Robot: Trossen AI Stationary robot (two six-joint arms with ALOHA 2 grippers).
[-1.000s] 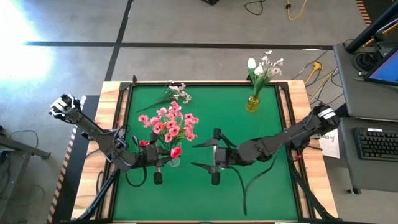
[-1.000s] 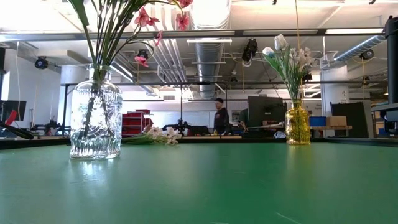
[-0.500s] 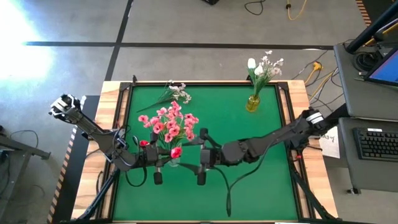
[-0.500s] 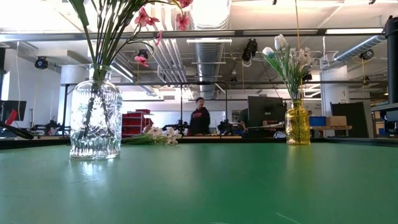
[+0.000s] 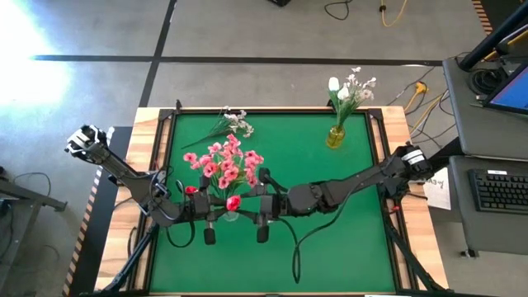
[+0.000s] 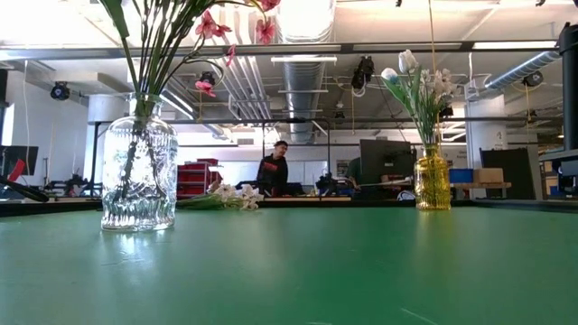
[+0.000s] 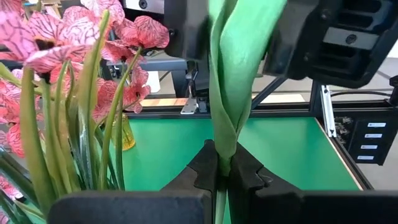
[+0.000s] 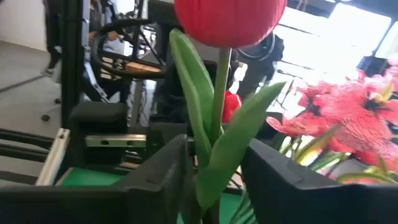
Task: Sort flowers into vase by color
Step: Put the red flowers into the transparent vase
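Flowers sit in three spots on our green table [image 5: 346, 214]. Pink blossoms [image 5: 224, 162] stand in a clear glass vase [image 6: 137, 176] near the front left. White flowers [image 5: 350, 89] stand in a yellow vase [image 5: 335, 136] at the back right. One little white spray [image 5: 238, 122] lies flat on the table at the back left.

We see a red tulip [image 8: 229, 18] standing up just beside the pink blossoms. Our left gripper [image 7: 222, 167] is shut tight on the tulip's green stem. Our right gripper [image 8: 214, 177] is there too. Its two fingers [image 8: 158, 171] stand on each side of the tulip's stem and leaves, close around them. We cannot tell if they squeeze it.

Far behind the table a person [image 6: 272, 171] stands in the room.
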